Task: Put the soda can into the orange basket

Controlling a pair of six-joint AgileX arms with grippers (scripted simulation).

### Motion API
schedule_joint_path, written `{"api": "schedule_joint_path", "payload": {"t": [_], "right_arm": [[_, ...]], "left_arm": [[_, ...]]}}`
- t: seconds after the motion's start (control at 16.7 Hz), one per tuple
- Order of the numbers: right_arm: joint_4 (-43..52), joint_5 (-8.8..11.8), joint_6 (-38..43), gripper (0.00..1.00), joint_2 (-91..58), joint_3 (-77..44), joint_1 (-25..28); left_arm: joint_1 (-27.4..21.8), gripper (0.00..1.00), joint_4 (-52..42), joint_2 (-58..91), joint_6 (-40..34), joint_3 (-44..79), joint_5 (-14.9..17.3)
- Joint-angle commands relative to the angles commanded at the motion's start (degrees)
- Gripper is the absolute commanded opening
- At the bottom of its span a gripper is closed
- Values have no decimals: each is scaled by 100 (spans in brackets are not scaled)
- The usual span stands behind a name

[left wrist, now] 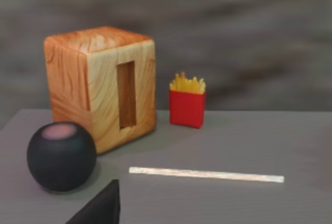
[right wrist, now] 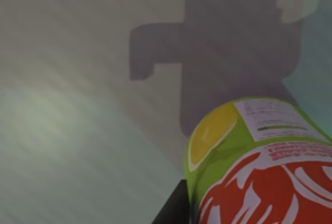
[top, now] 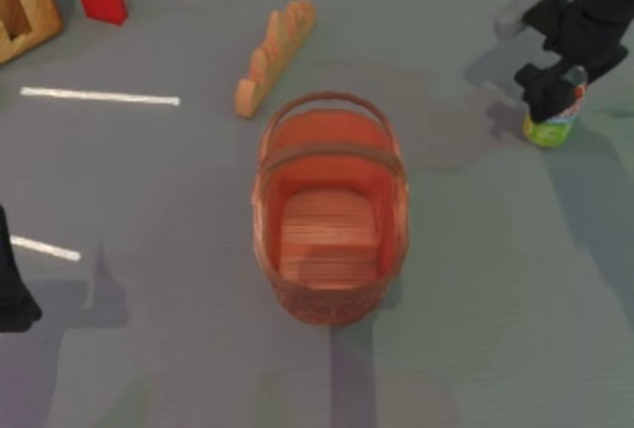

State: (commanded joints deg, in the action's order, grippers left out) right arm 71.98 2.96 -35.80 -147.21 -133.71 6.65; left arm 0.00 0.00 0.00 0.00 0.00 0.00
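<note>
Standing on the worktop (top: 475, 279) at its right side is one soda can (top: 551, 127), directly beneath the right hand (top: 551, 91), which seems closed around its top. One orange basket (top: 330, 212) sits mid-worktop, well apart. The left hand (top: 12, 294) is parked at the left edge; its grip I cannot tell.

— What sits mid-counter (top: 475, 349)?
— The orange basket (top: 330, 212), handle arched across it, nothing inside.
— And the soda can (top: 551, 123)?
— Upright near the right edge, well apart from the basket, with the right pincer (top: 551, 91) directly over its top.
— The left arm?
— Parked at the left edge.
</note>
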Motion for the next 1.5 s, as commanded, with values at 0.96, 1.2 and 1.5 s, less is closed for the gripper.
{"api": "schedule_joint_path", "payload": {"t": [0.96, 1.2, 1.5], "right_arm": [[-3249, 1698, 1064, 0, 690, 1725, 344], [-5761, 2899, 1786, 0, 1372, 2885, 598], [-8865, 4417, 2708, 0, 2300, 4419, 928]], "left_arm": [[0, 100, 0, 0, 0, 0, 0], [0, 100, 0, 0, 0, 0, 0], [0, 100, 0, 0, 0, 0, 0]]}}
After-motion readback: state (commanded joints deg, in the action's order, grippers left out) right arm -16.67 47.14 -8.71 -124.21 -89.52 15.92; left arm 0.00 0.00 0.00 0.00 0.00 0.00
